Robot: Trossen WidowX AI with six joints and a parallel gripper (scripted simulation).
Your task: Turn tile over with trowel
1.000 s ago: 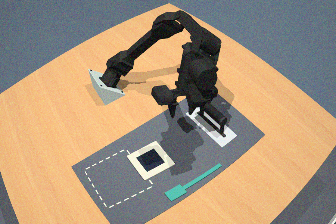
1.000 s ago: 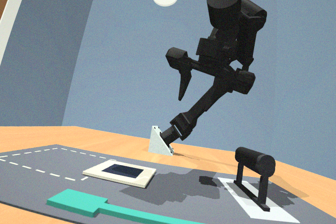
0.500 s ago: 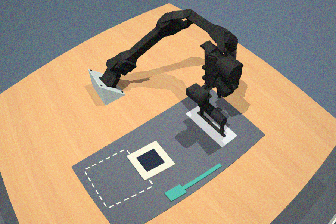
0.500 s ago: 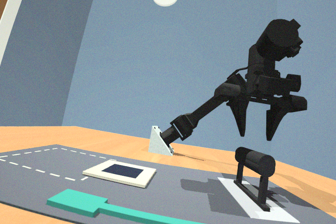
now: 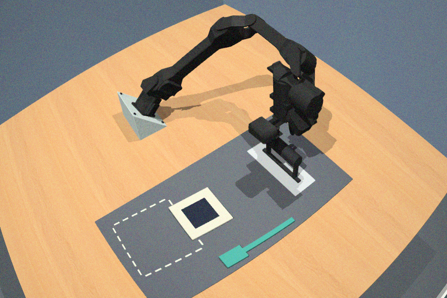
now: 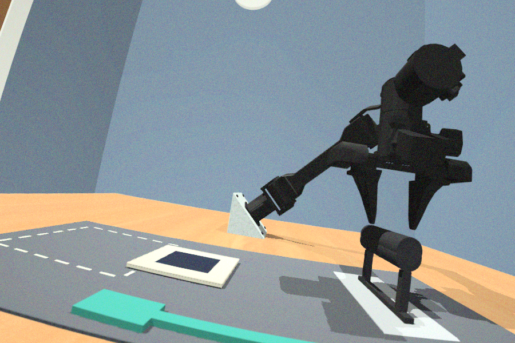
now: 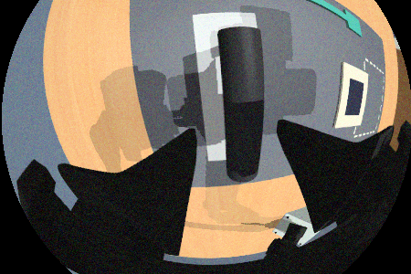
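Blue walls behind; grey mat (image 5: 224, 251) (image 6: 266, 310) (image 7: 160, 15) carries tile (image 5: 177, 209) (image 6: 145, 259) (image 7: 343, 98), dark square up; jaws (image 5: 277, 138) (image 6: 392, 226) hang partly open above black handle (image 5: 291, 153) (image 6: 391, 245) (image 7: 242, 102), gripping nothing.

In front of the cream tile (image 6: 143, 259), the teal spatula's handle (image 6: 224, 330) runs off the exterior view's lower edge, its tip cut off.

The tile (image 5: 223, 214) (image 6: 141, 262) (image 7: 341, 114) lies between outline (image 5: 127, 252) (image 6: 84, 268) (image 7: 384, 85) and handled tool (image 5: 285, 149) (image 6: 395, 246) (image 7: 243, 70).
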